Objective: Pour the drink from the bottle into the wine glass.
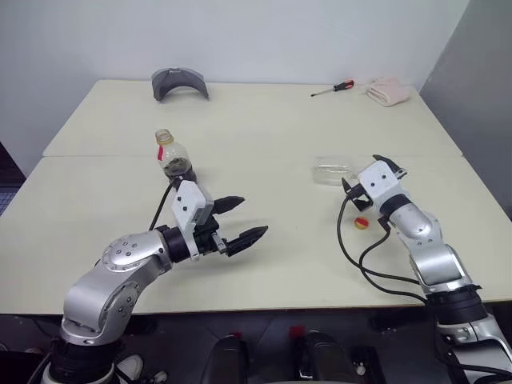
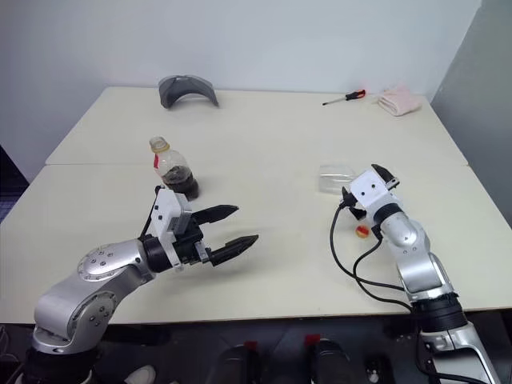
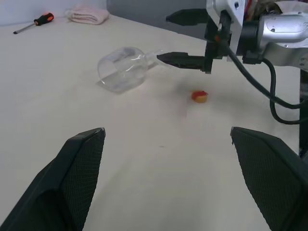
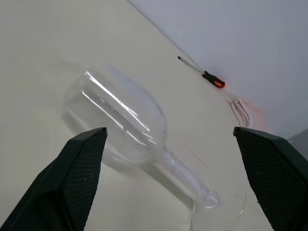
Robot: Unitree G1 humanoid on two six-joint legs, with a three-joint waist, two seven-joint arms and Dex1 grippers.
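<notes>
The bottle (image 1: 174, 158) stands upright left of the table's middle, with its neck uncapped and a little dark drink (image 1: 178, 170) at the bottom. The wine glass (image 1: 332, 172) lies on its side at the right, its bowl (image 4: 118, 120) toward the bottle and its stem (image 4: 185, 178) toward my right gripper. My right gripper (image 1: 359, 170) is open, with its fingers on either side of the stem and foot. In front of the bottle, my left gripper (image 1: 240, 220) hangs open and empty, pointing right toward the glass.
A small yellow and red cap (image 1: 362, 222) lies on the table (image 1: 264, 280) just in front of the right gripper. Along the far edge sit a grey curved object (image 1: 180, 82), a red-handled screwdriver (image 1: 333, 88) and a pink cloth (image 1: 389, 91).
</notes>
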